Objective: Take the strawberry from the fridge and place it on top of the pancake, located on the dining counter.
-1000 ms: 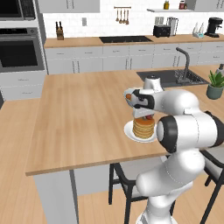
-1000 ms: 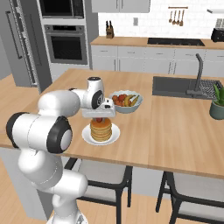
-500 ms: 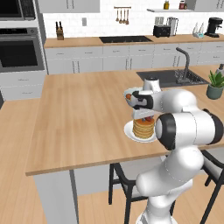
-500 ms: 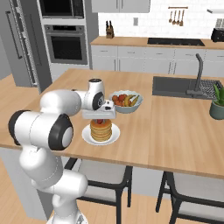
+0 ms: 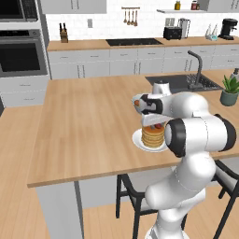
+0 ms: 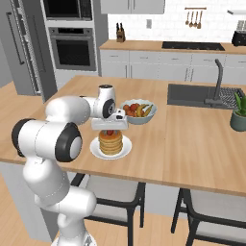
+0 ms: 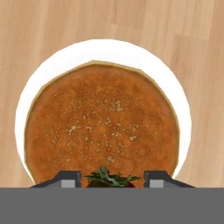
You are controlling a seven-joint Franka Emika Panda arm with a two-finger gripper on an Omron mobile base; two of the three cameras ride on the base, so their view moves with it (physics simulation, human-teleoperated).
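The pancake point(image 7: 103, 127) is a golden-brown stack on a white plate point(image 7: 113, 50), seen from straight above in the hand view. The strawberry point(image 7: 109, 178), dark red with a green leafy top, rests on the stack's near edge. My gripper point(image 7: 112, 179) hovers just over it, open, with a small gap between each fingertip and the fruit. From the base cameras the gripper point(image 5: 153, 122) points down over the pancake point(image 5: 153, 135) on the dining counter point(image 5: 88, 121), and the strawberry point(image 6: 110, 132) shows red under the hand. The fridge point(image 6: 19, 48) stands shut at the far left.
A grey bowl of mixed fruit point(image 6: 138, 111) sits just behind the plate point(image 6: 124, 150). The sink point(image 5: 182, 83) with a dark tap and a potted plant point(image 5: 229, 91) lie to the right. Dark stools point(image 5: 130, 196) stand under the counter's front edge.
The fingers have parted and let go of the strawberry, which now lies on the pancake. The arm has stayed above the plate.
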